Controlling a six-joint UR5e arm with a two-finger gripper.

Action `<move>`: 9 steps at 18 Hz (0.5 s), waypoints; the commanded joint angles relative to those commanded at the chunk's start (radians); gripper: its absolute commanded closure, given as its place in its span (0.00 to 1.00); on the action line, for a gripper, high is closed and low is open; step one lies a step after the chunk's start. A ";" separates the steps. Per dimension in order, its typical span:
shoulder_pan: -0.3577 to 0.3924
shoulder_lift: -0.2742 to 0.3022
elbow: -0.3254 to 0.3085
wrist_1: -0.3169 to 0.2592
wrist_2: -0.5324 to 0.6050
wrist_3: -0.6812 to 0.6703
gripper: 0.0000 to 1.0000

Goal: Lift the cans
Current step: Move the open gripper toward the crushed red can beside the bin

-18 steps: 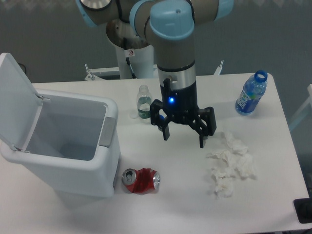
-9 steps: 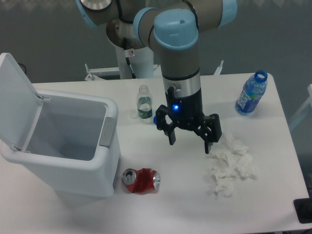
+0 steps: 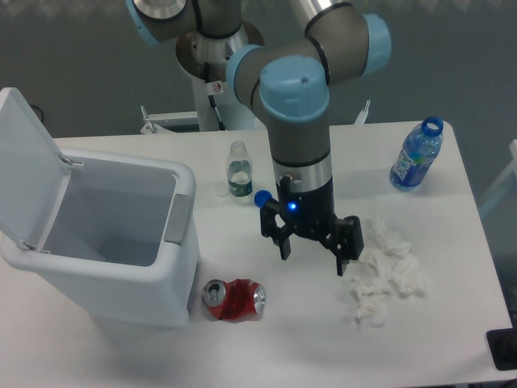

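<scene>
A crushed red can [image 3: 233, 300] with a silver top lies on its side on the white table [image 3: 291, 339], close to the front right corner of the bin. My gripper [image 3: 313, 257] hangs above the table to the can's upper right, apart from it. Its two black fingers are spread wide and hold nothing.
A white bin [image 3: 105, 238] with its lid raised stands at the left. A small clear bottle with a green label [image 3: 238, 170] is behind the gripper. A blue bottle [image 3: 417, 155] stands at the far right. Crumpled white tissues [image 3: 384, 271] lie just right of the gripper.
The gripper has moved toward the front of the table and lower, staying open. The can and the other objects have not moved.
</scene>
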State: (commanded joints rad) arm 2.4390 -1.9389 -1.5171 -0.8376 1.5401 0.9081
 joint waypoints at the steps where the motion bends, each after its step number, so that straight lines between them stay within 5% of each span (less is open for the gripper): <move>1: -0.003 -0.003 0.005 0.002 -0.002 0.008 0.00; 9: -0.023 -0.022 -0.002 -0.003 0.000 0.218 0.00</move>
State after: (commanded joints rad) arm 2.4160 -1.9604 -1.5186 -0.8406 1.5401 1.1258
